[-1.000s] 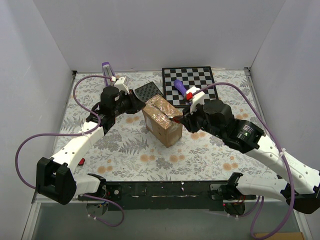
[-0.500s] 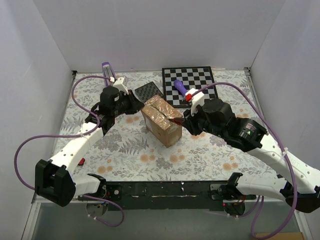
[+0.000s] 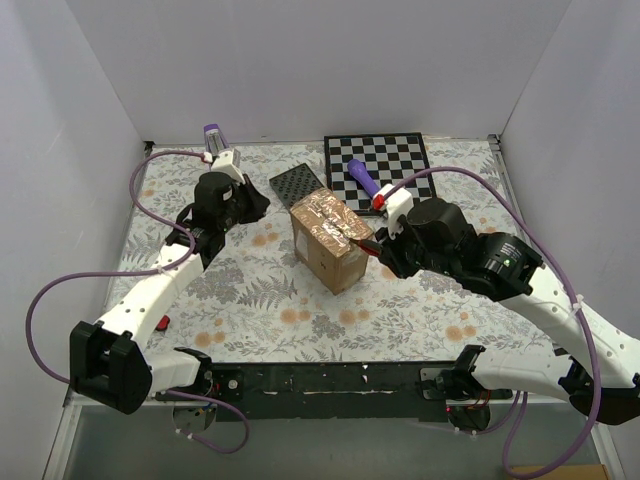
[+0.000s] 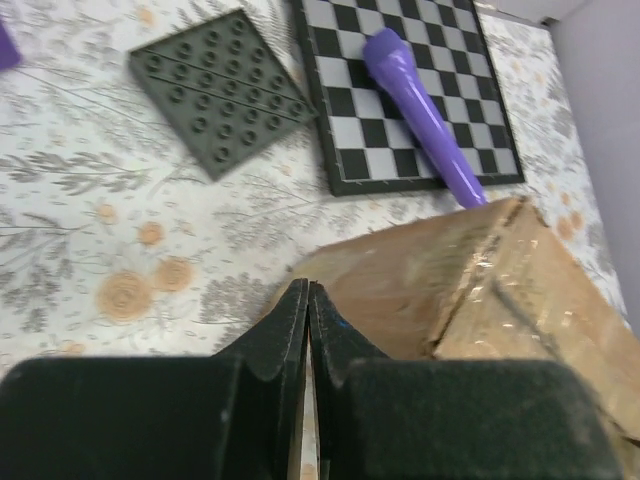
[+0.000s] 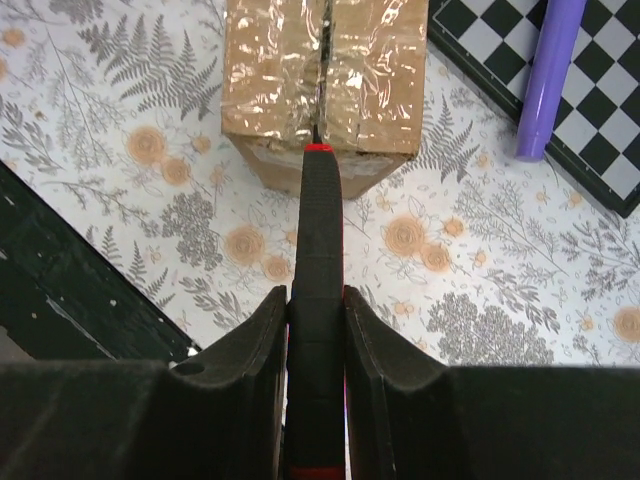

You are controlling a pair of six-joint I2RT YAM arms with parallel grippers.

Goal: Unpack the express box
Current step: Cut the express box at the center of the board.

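In the middle of the flower-patterned tabletop (image 3: 250, 300), just in front of the near left corner of the black-and-white chessboard (image 3: 400, 150), stands the express box (image 3: 327, 240). It is a small brown cardboard carton, turned corner-on to the arms. Crinkled glossy clear tape covers its top flaps, and a dark seam runs down the middle between them. The right hand (image 5: 315, 300) pinches a black-handled cutter (image 5: 321, 220) with a red nose, its fingers part-spread around the handle. The cutter's thin tip meets the seam at the box's near top edge. The left hand (image 4: 308, 298) is pressed together on nothing, hovering near the box's left side. A purple stick (image 4: 420, 110) lies across the chessboard.
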